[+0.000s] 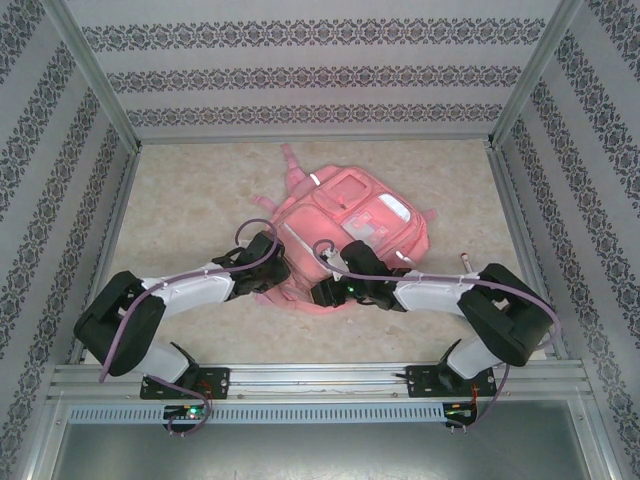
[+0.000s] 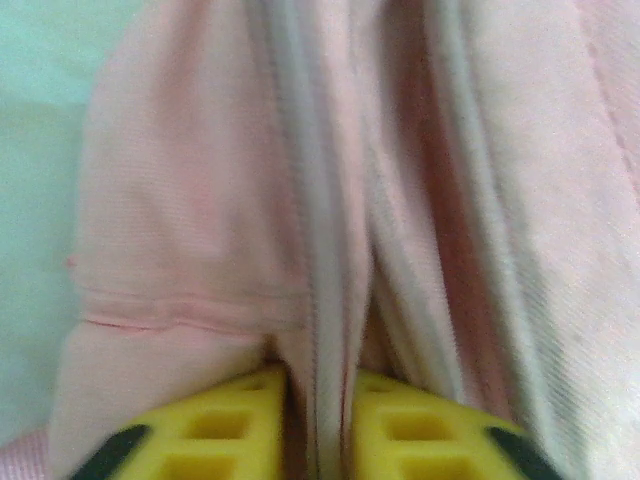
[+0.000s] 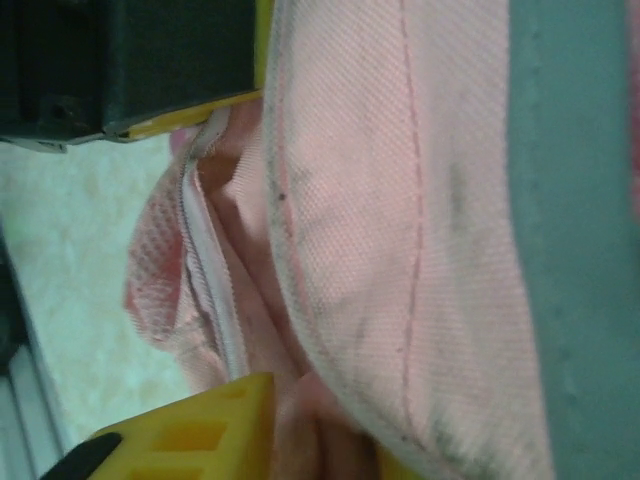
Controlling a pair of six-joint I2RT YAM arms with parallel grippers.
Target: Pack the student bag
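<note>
A large soft pink fabric backpack (image 1: 355,225) is laid flat on the middle of the pale marbled worktop (image 1: 180,200), front face up. Its pink shoulder straps (image 1: 292,165) are spread toward the far side. A pale patch (image 1: 392,208) is seen on the front. Along the near edge, the fabric (image 3: 400,200) is gathered into folds beside a pale zip (image 2: 320,250).

On my feed I see a pale, marbled beige counter (image 1: 190,200) boxed in by walls (image 1: 320,75) papered in white with dark ornamental bands. Bare aluminium posts (image 1: 95,75) stand at its far corners, and an aluminium rail (image 1: 320,378) with a slotted grey strip (image 1: 330,412) runs along the near edge.
</note>
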